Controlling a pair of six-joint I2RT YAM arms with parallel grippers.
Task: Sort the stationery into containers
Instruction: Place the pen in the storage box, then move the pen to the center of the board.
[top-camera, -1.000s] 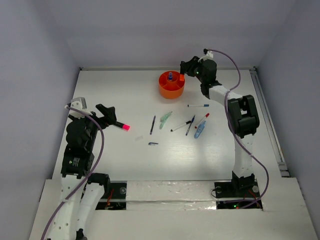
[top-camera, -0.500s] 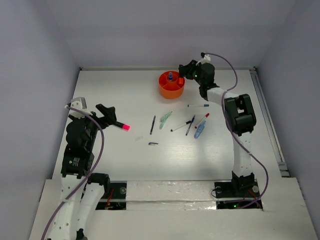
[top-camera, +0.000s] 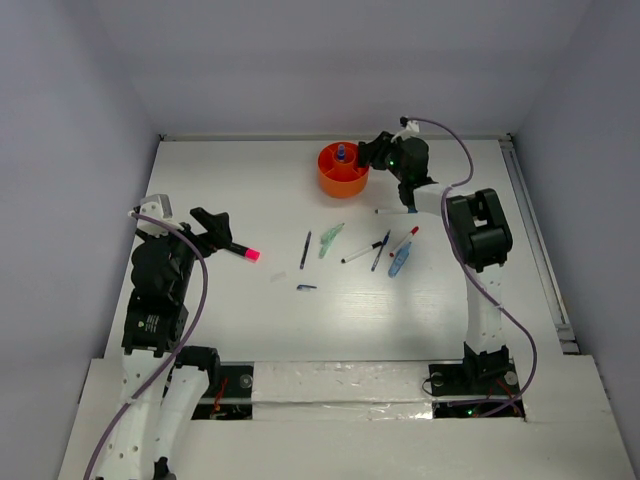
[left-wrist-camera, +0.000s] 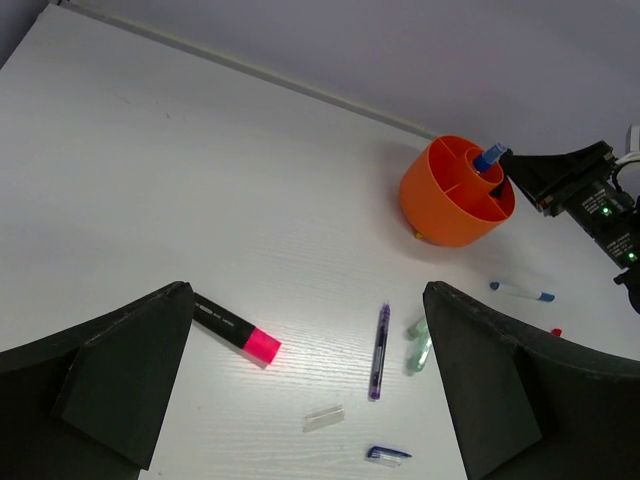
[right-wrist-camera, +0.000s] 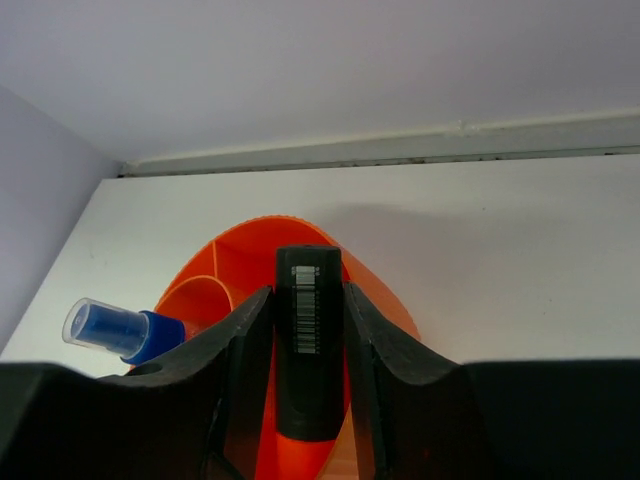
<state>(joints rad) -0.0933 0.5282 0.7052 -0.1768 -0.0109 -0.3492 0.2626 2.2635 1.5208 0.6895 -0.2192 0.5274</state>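
Observation:
The orange tub (top-camera: 343, 172) stands at the back centre with the blue-capped clear bottle (top-camera: 341, 152) in it. My right gripper (top-camera: 373, 150) is at the tub's right rim, shut on a black marker with a barcode (right-wrist-camera: 309, 340) held over the tub (right-wrist-camera: 375, 290). The bottle (right-wrist-camera: 118, 330) shows to its left. My left gripper (top-camera: 214, 226) is open at the left, above the table. A pink-tipped black highlighter (left-wrist-camera: 236, 331) lies on the table by its left finger. Several pens (top-camera: 381, 250) lie loose in the middle.
Loose on the table are a dark blue pen (top-camera: 305, 250), a pale green one (top-camera: 331, 240), a white pen with a blue end (top-camera: 397, 211), a red-tipped pen (top-camera: 404, 241), a light blue one (top-camera: 400, 263), a clear cap (left-wrist-camera: 323, 418) and a blue clip (left-wrist-camera: 386, 454).
My right gripper has shifted slightly down and towards the tub with the black marker held. The left arm and the loose pens have not moved.

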